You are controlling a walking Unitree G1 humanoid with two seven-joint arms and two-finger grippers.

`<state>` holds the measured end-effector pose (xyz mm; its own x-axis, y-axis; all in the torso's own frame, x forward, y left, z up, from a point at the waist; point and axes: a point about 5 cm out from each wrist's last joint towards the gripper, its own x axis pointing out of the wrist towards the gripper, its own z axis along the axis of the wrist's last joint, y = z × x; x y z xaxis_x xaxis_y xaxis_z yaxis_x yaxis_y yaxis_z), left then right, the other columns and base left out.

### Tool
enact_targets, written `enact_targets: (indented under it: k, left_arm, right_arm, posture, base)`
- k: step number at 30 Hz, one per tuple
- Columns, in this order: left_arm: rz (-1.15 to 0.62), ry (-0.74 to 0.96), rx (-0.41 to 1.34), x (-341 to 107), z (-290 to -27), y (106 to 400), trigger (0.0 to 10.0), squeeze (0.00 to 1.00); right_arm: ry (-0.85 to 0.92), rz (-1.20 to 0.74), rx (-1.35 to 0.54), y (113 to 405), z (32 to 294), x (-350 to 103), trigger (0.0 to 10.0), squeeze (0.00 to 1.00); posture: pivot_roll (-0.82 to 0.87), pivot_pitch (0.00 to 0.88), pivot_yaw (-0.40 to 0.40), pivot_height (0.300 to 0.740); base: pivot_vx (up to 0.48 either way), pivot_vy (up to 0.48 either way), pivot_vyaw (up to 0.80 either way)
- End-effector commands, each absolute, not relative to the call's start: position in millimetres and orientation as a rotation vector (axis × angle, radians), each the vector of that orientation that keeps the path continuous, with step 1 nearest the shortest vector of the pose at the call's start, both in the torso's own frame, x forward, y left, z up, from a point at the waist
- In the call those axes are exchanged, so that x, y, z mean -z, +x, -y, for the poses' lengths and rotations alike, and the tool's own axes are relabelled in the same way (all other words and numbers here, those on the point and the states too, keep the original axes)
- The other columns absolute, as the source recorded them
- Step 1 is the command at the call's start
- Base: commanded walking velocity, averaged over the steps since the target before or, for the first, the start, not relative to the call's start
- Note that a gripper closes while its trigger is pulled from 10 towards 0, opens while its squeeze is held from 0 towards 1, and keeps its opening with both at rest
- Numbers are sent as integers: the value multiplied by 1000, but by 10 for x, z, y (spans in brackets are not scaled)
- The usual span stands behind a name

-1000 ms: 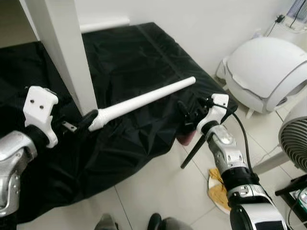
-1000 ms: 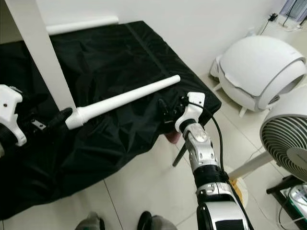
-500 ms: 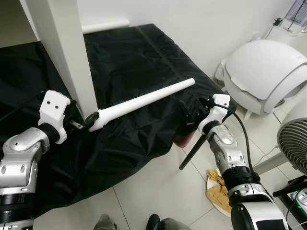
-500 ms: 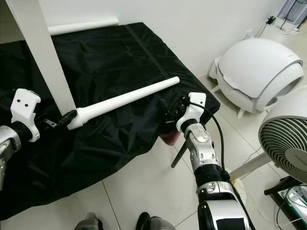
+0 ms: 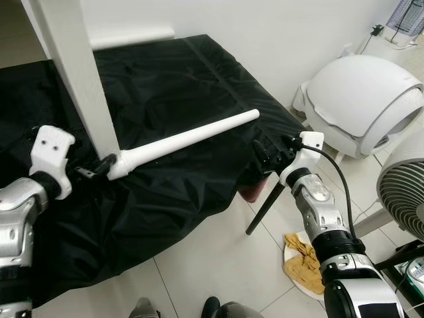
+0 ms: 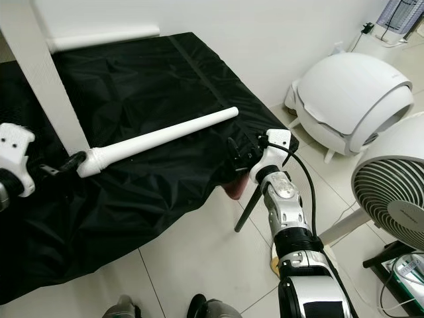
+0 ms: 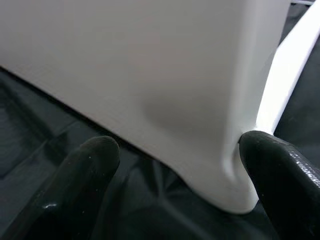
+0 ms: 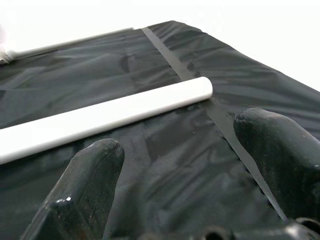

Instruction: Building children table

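A black cloth [image 5: 179, 86] covers a low surface whose near right corner ends just beside the right gripper [image 5: 266, 154]; past that edge lies open tiled floor [image 5: 212, 265], with a white dome [image 5: 361, 99] and a fan [image 5: 404, 199] further right. On the cloth lies a white tapered leg [image 5: 185, 141], its long axis running from the thick end at near left to the thin tip at far right, the tip pointing toward the cloth's right edge. An upright white post [image 5: 73, 66] stands at its thick end. The left gripper [image 5: 99, 169] sits at that thick end; in the left wrist view its fingers [image 7: 85, 165] stand wide apart on either side of the post's foot, one touching its corner, gripping nothing. The right gripper hovers over the cloth's corner near the thin tip, its fingers [image 8: 85, 185] spread wide and apart from the leg. A second white leg [image 5: 132, 36] lies along the cloth's far edge by the wall. Compared with half a second ago, the left arm has moved left and sits lower, and the leg's thick end has slid slightly left.
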<state>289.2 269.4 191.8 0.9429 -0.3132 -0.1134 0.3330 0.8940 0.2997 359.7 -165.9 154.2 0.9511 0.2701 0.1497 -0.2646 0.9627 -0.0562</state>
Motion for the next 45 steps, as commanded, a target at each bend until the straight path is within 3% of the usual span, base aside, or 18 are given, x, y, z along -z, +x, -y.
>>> enact_targets:
  k: [1, 9, 10, 18, 26, 35, 45]
  left_arm:
    - [-21, 358, 173, -2003, -2864, 2863, 10000, 0]
    - [-41, 344, 202, -1989, -2929, 2772, 10000, 0]
    - [-30, 330, 98, -2006, -3058, 2759, 10000, 0]
    - [0, 291, -82, -2002, -3170, 2746, 10000, 0]
    - [87, 178, -169, -1952, -2942, 2882, 10000, 0]
    - [146, -17, -149, -1906, -2548, 2992, 10000, 0]
    - [157, -27, -146, -1793, -2344, 3015, 10000, 0]
  right_arm:
    - [-56, 140, -270, 3583, 1693, -1482, 10000, 0]
    - [-62, 146, -278, 3591, 1692, -1493, 10000, 0]
    - [-61, 149, -279, 3591, 1693, -1491, 10000, 0]
    - [-42, 184, -298, 3581, 1624, -1513, 10000, 0]
    - [-17, 204, -309, 3569, 1521, -1501, 10000, 0]
    - [-52, 255, -305, 3458, 1399, -1494, 10000, 0]
    - [-76, 249, -284, 3397, 1366, -1446, 10000, 0]
  posture:
    - [137, 81, -95, 740]
    - [136, 69, -94, 740]
    - [144, 62, -97, 740]
    - [149, 54, -99, 740]
    - [141, 43, -94, 740]
    - [110, 28, -63, 740]
    - [80, 47, -69, 740]
  base:
    - [0, 0, 0]
    - [0, 0, 0]
    - [0, 0, 0]
    - [0, 0, 0]
    - [0, 0, 0]
    - [0, 0, 0]
    - [0, 0, 0]
